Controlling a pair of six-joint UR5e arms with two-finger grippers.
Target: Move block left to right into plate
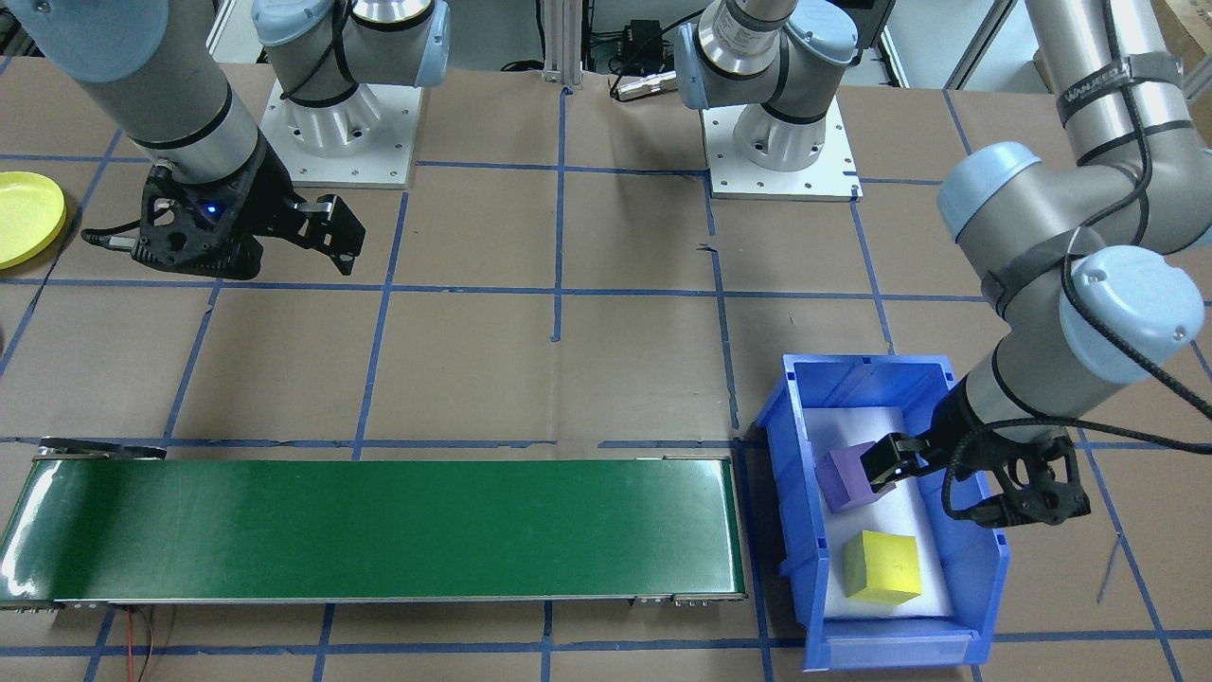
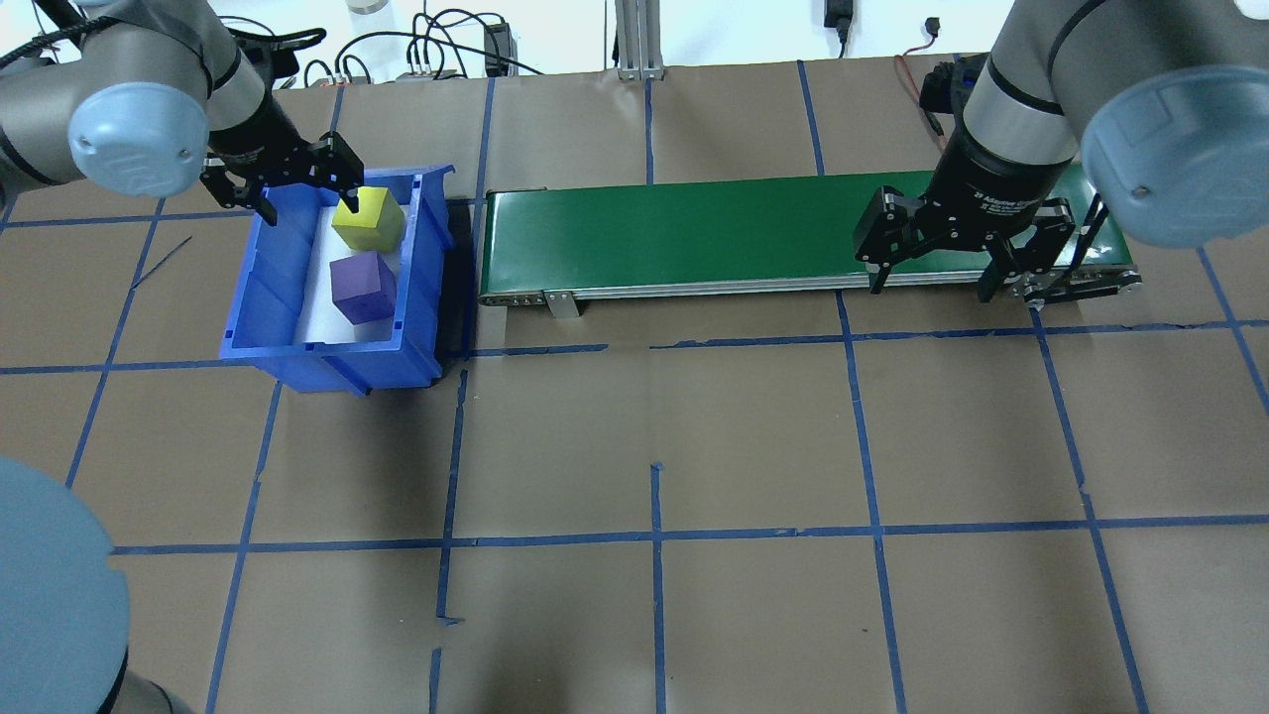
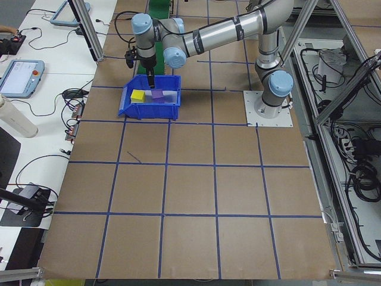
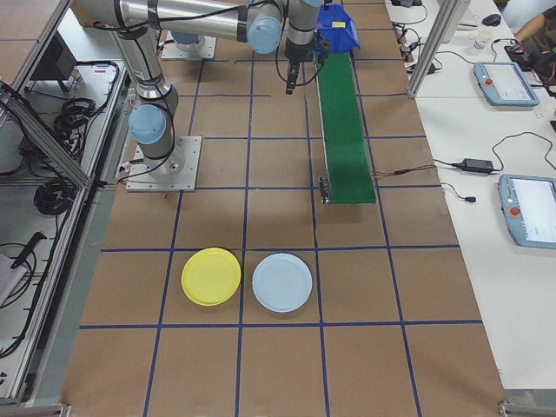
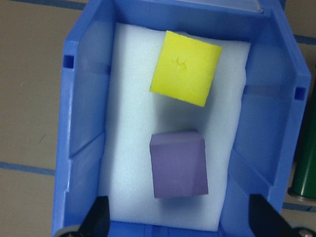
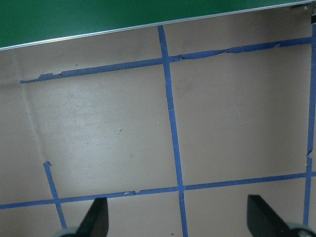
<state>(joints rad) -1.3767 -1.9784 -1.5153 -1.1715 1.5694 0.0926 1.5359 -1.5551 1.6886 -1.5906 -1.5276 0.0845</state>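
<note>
Two cubes, purple block [image 5: 177, 164] and yellow block [image 5: 185, 67], upright, no long axis, beneath spread left end effector [image 2: 302, 183]; right end effector [image 2: 932, 263] released.

Surface [image 2: 694, 446]: brown, gridded with blue tape
Blue bin [image 2: 297, 347]: beside green conveyor [image 2: 694, 233]'s end
Yellow plate [image 4: 211, 276]: just beside pale blue plate [image 4: 281, 282]; past conveyor's other end

Non-task stuff: green conveyor belt [image 1: 379, 529] along the table's far side, ending just beside the blue bin [image 1: 989, 568]. Pale blue plate [image 4: 281, 282] on the brown paper, right end of table. Blue tape grid [image 2: 654, 535] over the surface. Tablets [image 4: 528, 208] on the side bench.
</note>
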